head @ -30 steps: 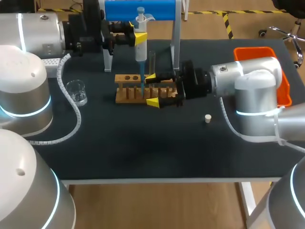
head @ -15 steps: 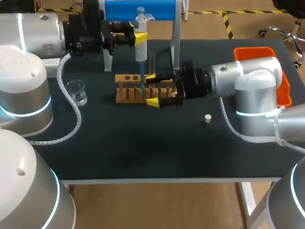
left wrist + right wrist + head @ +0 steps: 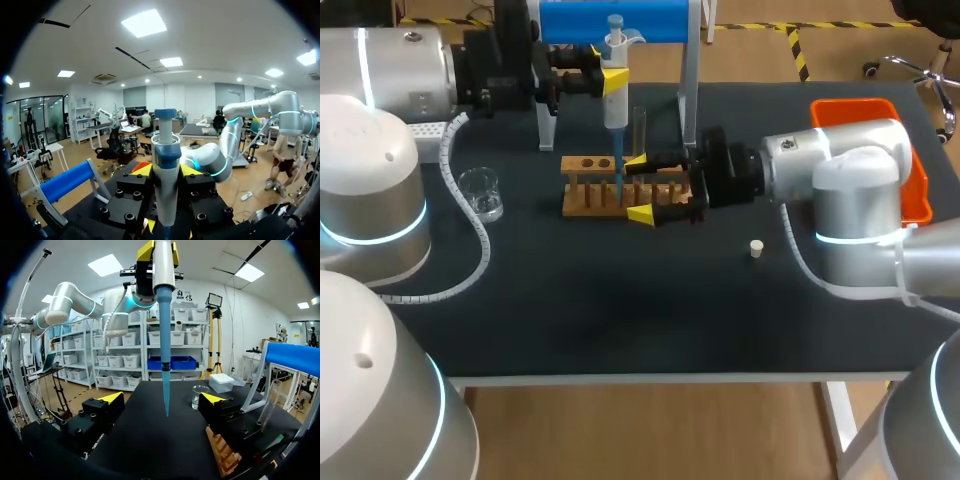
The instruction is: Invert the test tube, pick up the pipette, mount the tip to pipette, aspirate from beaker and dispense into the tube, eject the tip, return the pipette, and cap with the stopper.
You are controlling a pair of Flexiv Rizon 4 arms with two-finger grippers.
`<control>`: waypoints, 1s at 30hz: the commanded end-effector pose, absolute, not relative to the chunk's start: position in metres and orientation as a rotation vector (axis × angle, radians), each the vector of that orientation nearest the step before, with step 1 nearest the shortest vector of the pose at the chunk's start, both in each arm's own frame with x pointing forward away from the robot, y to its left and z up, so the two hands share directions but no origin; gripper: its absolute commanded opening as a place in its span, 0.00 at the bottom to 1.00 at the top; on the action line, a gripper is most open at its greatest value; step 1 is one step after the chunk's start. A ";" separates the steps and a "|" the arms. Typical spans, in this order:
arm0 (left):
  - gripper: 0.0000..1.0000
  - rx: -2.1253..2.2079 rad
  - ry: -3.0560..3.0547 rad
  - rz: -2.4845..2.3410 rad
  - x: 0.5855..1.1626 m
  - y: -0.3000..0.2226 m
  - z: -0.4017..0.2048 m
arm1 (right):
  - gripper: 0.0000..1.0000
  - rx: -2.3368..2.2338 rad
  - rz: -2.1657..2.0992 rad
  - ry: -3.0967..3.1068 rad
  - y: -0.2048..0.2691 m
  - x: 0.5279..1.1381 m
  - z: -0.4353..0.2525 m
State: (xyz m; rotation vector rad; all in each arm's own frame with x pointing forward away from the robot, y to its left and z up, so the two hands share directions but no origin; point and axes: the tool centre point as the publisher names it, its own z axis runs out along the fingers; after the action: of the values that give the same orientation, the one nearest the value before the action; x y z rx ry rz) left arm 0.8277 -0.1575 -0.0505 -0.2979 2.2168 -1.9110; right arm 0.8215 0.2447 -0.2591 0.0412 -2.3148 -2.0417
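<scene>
My left gripper (image 3: 603, 76) is shut on the white pipette (image 3: 614, 70), held upright above the wooden rack (image 3: 592, 192). In the left wrist view the pipette (image 3: 165, 170) stands between the yellow fingertips (image 3: 142, 170). Its blue tip (image 3: 618, 172) points down at the rack. A clear test tube (image 3: 640, 132) stands in the rack just right of the tip. My right gripper (image 3: 639, 187) is open and straddles the rack's right half. In the right wrist view the blue tip (image 3: 165, 370) hangs between its fingers (image 3: 111, 398), touching neither. The white stopper (image 3: 756, 247) lies on the table.
A glass beaker (image 3: 480, 193) stands on the left; it also shows ahead of my right gripper as the beaker (image 3: 199, 396). The blue pipette stand (image 3: 615, 22) rises behind the rack. A white tip box (image 3: 425, 130) sits at the far left and an orange tray (image 3: 917, 195) at the right.
</scene>
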 end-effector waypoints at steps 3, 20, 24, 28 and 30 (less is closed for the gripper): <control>0.00 -0.297 2.215 -1.913 0.828 -0.158 -0.051 | 1.00 0.042 -2.041 -2.314 0.243 0.821 -0.259; 0.00 -0.127 2.229 -1.817 0.845 -0.053 -0.040 | 1.00 0.042 -2.041 -2.314 0.243 0.821 -0.259; 0.00 -0.104 2.216 -1.804 0.856 -0.025 -0.043 | 1.00 0.042 -2.041 -2.314 0.243 0.821 -0.259; 0.00 -0.089 2.206 -1.795 0.866 0.002 -0.049 | 1.00 0.042 -2.041 -2.314 0.243 0.821 -0.259; 0.00 -0.088 2.204 -1.791 0.871 0.016 -0.053 | 1.00 0.042 -2.041 -2.314 0.243 0.821 -0.259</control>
State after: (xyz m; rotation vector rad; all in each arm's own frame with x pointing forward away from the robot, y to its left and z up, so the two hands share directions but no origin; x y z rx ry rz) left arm 0.8730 -0.0142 -0.0516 -0.1326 2.1794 -1.7638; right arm 0.8214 0.2444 -0.2590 0.0408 -2.3150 -2.0416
